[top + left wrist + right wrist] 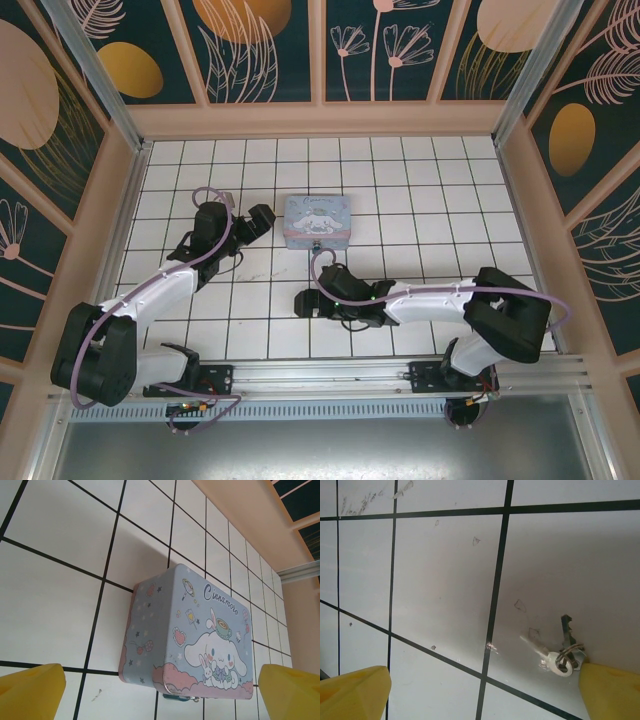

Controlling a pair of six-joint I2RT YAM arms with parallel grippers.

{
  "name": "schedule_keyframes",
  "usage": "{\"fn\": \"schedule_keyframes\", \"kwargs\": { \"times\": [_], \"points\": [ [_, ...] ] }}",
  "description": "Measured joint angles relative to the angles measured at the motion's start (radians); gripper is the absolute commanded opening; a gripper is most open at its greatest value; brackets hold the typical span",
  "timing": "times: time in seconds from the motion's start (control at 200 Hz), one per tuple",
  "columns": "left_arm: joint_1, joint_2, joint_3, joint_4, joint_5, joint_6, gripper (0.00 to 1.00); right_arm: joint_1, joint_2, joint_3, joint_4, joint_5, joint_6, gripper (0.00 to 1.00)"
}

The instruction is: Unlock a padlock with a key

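**Both grippers spread wide, keys on the tiles, padlock at the tin's front**

The white tiled table (420, 190), ruled with black grid lines, sits inside a walled enclosure of dark floral panels (255, 45).

The left arm (150, 300) reaches diagonally up and to the right from its base. The right arm (440, 300) lies low across the near tiles, pointing left.

The pale blue Cinnamoroll tin (318, 218) stands on the table beyond the middle, its printed lid facing up. From the left wrist it appears between the two yellow fingers (30, 692), but well ahead of them and apart from both.

The left gripper (262, 220) is just left of the tin at about the same depth. Its jaws are released and wide apart, with nothing between them.

The right gripper (304, 303) is nearer the arm bases, in front of the tin and apart from it. It too is released: its yellow fingers (355, 692) stand far apart over bare tile.

Two keys (559, 656) on one small ring lie flat on a tile. One has a pale round head, the other is darker and toothed. The ring sits right at the tip of one finger; whether they touch I cannot tell.

The padlock (181, 698), small and bluish-dark, is at the middle of the tin's front lower edge, low in the left wrist view, well apart from the keys.
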Motion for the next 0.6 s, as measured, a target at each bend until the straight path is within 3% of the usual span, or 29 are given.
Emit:
{"fn": "schedule_keyframes", "kwargs": {
  "times": [0.39, 0.6],
  "points": [
    [0.000, 0.004, 0.000, 0.000, 0.000, 0.000, 0.99, 0.017, 0.132, 0.157, 0.037, -0.029, -0.061, 0.94],
    [0.000, 0.004, 0.000, 0.000, 0.000, -0.001, 0.99, 0.021, 0.132, 0.240, -0.082, 0.058, -0.079, 0.84]
  ]
}}
